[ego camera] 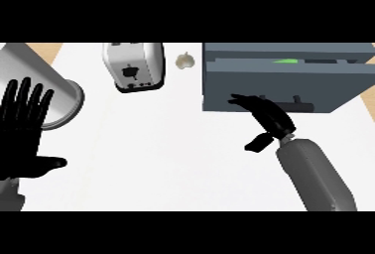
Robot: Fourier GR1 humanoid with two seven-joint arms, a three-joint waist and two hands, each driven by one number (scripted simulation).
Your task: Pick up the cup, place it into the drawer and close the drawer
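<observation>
The right hand [267,115], fingers straight and together, touches the part-open drawer [322,82] at two o'clock, while the left hand [22,131] rests, fingers spread, at nine o'clock.

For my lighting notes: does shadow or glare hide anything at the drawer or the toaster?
Head view: the gap of the drawer is dark, only a green patch shows inside; head view too: the toaster gleams pale on its metal sides, hiding nothing.
</observation>
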